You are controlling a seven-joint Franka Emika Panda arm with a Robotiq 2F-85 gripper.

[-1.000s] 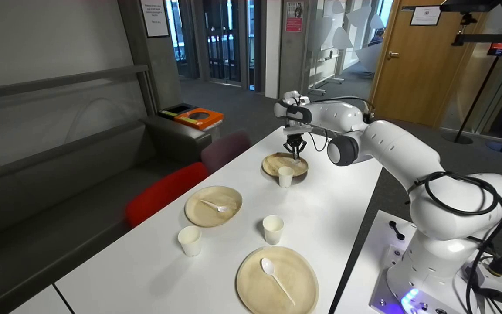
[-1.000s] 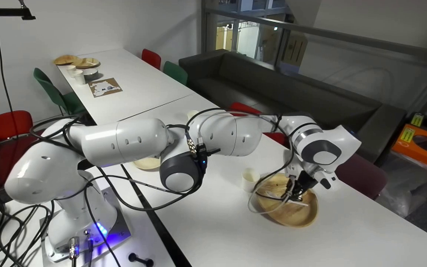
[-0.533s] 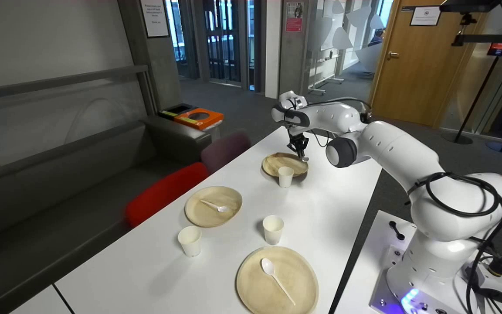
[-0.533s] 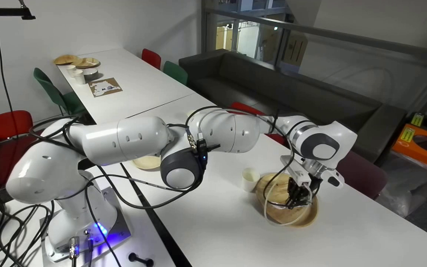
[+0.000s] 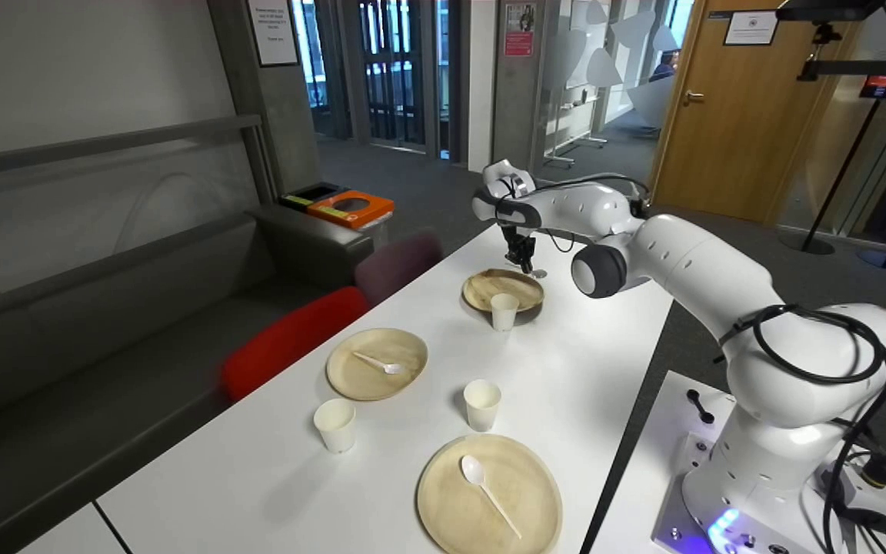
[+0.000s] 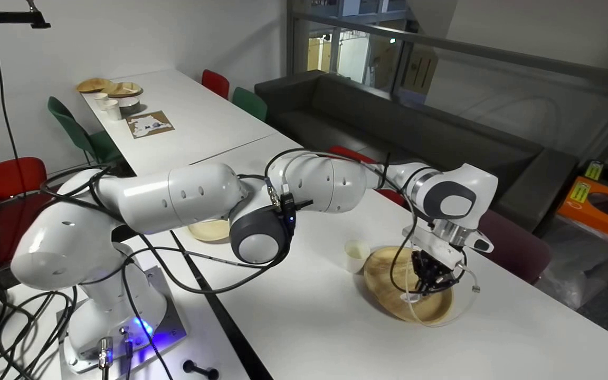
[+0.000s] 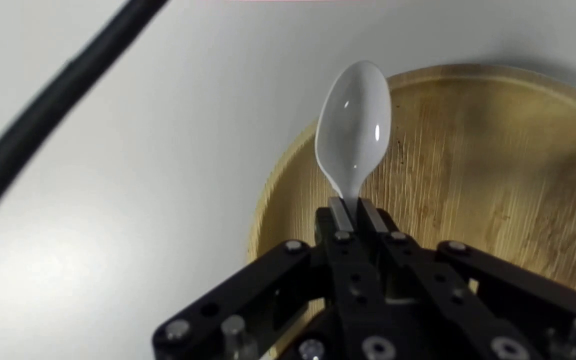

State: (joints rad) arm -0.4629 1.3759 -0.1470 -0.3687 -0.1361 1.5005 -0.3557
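Note:
My gripper (image 7: 352,212) is shut on the neck of a white plastic spoon (image 7: 355,125). The spoon's bowl points away from the fingers and shows over the rim of a round wooden plate (image 7: 428,165); its handle is hidden between the fingers. In both exterior views the gripper (image 5: 526,268) (image 6: 421,292) is tilted and low over the plate (image 5: 489,292) (image 6: 380,279), with the spoon bowl (image 5: 539,274) (image 6: 410,298) just beyond the fingertips. The spoon appears held above the plate; the exact gap cannot be told. A white cup (image 5: 504,314) (image 6: 357,256) stands beside the plate.
Two more plates (image 5: 347,377) (image 5: 447,508) on the white table each hold a white spoon (image 5: 391,368) (image 5: 474,471). Cups (image 5: 335,425) (image 5: 482,405) stand near them. Black cables (image 6: 396,264) hang from the arm. Chairs (image 5: 293,335) and a grey sofa (image 5: 104,331) line the table's side.
The wrist has turned and tilted and risen slightly. The held spoon, first reaching across the plate, has swung round with the gripper, its bowl moving toward the plate's rim.

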